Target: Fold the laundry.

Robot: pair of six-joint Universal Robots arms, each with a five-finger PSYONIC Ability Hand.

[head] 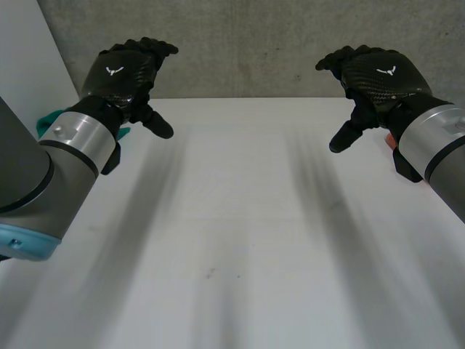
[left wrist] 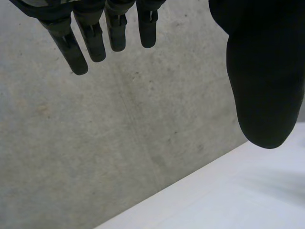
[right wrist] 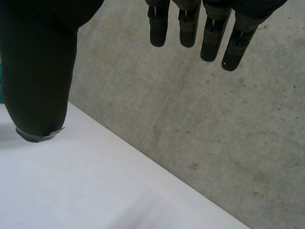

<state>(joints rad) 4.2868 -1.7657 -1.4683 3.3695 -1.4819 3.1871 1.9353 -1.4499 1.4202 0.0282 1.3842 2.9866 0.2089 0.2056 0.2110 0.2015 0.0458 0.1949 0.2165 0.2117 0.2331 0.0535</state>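
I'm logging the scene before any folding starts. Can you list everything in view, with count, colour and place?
table: one, white, below both hands.
floor: one, grey concrete, behind the table's far edge.
teal item: one, teal, at the table's left side, mostly hidden behind the left arm; possibly cloth, cannot tell.
orange item: one, orange-red, a sliver beside the right wrist; too hidden to identify.
left hand: one, black, raised over the table's far left, fingers straight, holding nothing.
right hand: one, black, raised over the far right, fingers straight, holding nothing.
arms: two, grey.
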